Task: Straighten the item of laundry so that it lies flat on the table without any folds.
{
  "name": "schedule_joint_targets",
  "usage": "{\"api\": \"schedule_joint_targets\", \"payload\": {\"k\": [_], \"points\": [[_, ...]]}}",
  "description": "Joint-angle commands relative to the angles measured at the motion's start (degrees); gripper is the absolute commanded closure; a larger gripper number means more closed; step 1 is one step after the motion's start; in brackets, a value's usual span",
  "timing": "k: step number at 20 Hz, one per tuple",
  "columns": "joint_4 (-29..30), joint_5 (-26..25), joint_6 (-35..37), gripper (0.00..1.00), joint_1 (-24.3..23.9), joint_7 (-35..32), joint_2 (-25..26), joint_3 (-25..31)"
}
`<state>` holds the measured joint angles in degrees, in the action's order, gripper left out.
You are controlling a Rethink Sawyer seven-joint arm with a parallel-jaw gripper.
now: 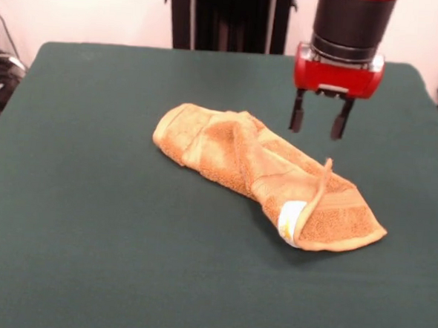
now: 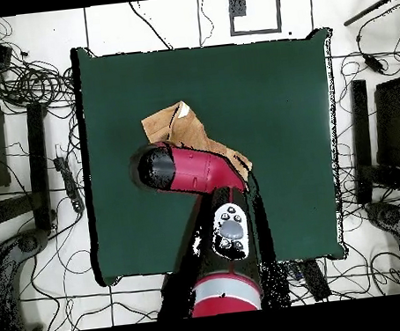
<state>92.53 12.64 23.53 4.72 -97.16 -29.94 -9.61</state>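
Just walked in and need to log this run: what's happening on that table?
A red and black robot arm is working on a golden-orange towel on the green table. The towel lies crumpled and folded over itself, its white tag showing. The gripper hovers above it, jaws open and empty.

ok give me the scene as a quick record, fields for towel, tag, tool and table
towel: golden-orange towel, crumpled and folded over itself, lying slantwise near the middle of the table
tag: white tag showing at the towel's end nearest the front camera
tool: tool open, hanging above the towel's far edge, holding nothing
table: dark green table, with only the towel on it
task state: not yet flat, folds remain
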Motion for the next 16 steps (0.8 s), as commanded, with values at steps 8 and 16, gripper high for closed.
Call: {"api": "schedule_joint_targets", "payload": {"k": [8, 16], "points": [[1.45, -10.99, 5.33, 0.0, -4.22, 1.7, -3.56, 6.12], [1.1, -12.89, 6.26, 0.0, -5.34, -0.55, -3.75, 7.86]]}}
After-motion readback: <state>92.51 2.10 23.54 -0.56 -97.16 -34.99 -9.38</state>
